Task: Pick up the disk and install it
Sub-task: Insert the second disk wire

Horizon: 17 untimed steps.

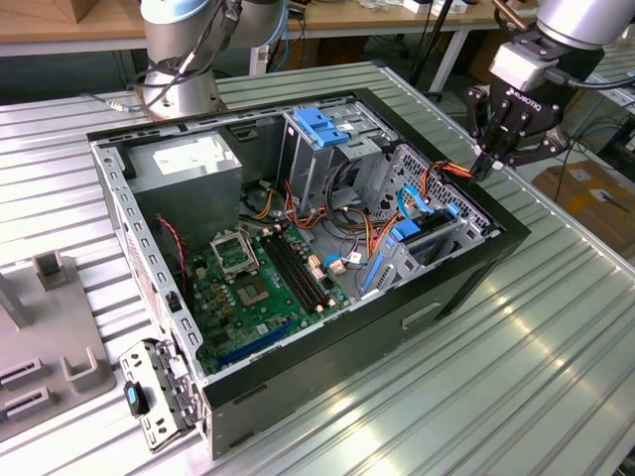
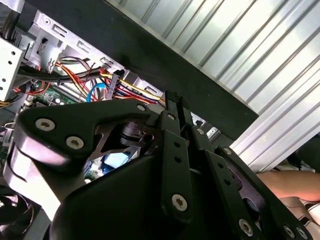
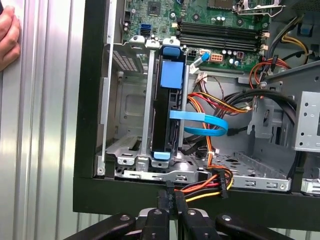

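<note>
First wrist view shows your gripper (image 3: 171, 207) clenched on the black cable connector (image 3: 170, 199) at the case (image 3: 85, 100) rim; keep it square to the disk (image 3: 169, 107).

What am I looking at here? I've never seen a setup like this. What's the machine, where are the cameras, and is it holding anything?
This is a robot arm whose gripper works over an open computer case lying on a ribbed metal table. The exterior view comes from a camera off the arm, looking down at the whole scene. Both wrist views come from cameras riding on the arm, so the black fingers show close up. Inside the case are the green motherboard, a grey power supply and bundles of wires. The disk, in its blue carrier, stands on edge in a bay by the case wall. The fingers appear pinched on a black connector with orange, yellow and red wires, at the case's edge. A person's hand rests on the table nearby.
</note>
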Tool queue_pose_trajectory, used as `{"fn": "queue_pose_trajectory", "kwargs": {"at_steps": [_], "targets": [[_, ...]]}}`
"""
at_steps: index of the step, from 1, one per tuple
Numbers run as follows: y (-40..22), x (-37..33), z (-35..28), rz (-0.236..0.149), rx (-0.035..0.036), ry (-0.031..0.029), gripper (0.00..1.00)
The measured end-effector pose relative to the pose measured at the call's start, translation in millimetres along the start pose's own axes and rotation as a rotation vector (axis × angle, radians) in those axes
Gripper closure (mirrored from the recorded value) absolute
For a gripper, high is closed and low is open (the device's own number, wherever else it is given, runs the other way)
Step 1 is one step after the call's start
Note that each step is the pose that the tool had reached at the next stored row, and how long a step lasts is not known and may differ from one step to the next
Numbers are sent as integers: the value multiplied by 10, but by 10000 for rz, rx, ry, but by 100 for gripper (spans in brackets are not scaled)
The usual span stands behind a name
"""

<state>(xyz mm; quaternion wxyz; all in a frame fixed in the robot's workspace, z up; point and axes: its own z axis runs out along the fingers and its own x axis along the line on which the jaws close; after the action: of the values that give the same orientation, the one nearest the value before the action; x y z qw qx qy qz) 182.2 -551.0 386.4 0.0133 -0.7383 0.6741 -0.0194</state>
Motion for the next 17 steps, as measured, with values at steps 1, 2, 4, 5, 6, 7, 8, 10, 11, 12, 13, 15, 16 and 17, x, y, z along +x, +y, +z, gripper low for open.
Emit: {"fn": "queue_pose_trajectory", "kwargs": {"at_steps": [1,2,4,5,6,7,8,10,11,12,13,15,16,17], "targets": [[16,-1,-1,4,-1,0,84],[30,-3,-2,7,0,0,84],[46,-4,-2,10,0,0,84],[51,-4,-2,11,0,1,84],[51,-4,-3,11,0,1,84],[52,-5,-3,12,0,2,84],[52,-5,-3,24,0,2,84],[52,-5,-3,244,-2,12,84],[52,-5,-2,482,-5,22,84],[52,-5,-2,681,-7,31,84],[52,-5,-2,850,-9,39,84],[52,-5,-2,1108,-12,51,84],[52,-4,-2,1152,-12,53,84],[52,-4,-2,1158,-12,54,84]]}}
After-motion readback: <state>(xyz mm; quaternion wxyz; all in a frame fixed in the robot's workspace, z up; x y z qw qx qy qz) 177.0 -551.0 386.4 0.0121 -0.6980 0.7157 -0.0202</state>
